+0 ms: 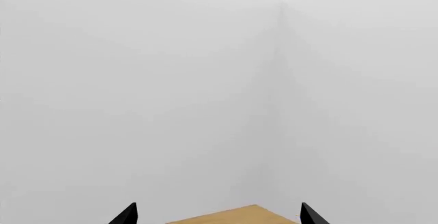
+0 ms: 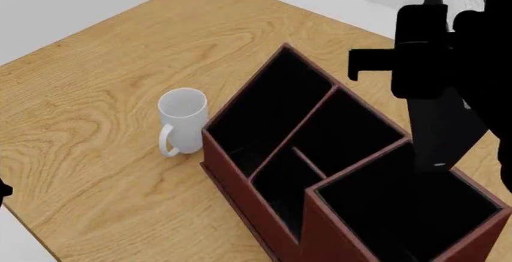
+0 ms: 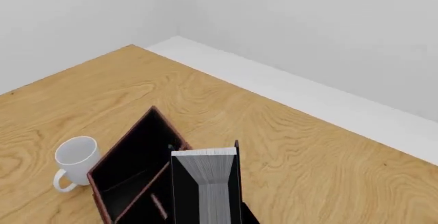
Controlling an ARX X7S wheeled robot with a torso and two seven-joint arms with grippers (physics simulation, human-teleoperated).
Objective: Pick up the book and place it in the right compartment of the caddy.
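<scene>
The reddish-brown caddy with its black interior stands on the wooden table. Its right compartment, with the taller walls, is nearest in the head view. My right gripper is shut on the black book, holding it upright. The book's lower end is at the far side of the right compartment; how deep it reaches I cannot tell. In the right wrist view the book shows its white page edges above the caddy. My left gripper is open and holds nothing, facing a white wall.
A white mug stands on the table just left of the caddy, handle toward me; the mug also shows in the right wrist view. White walls and floor lie beyond the table's far edges.
</scene>
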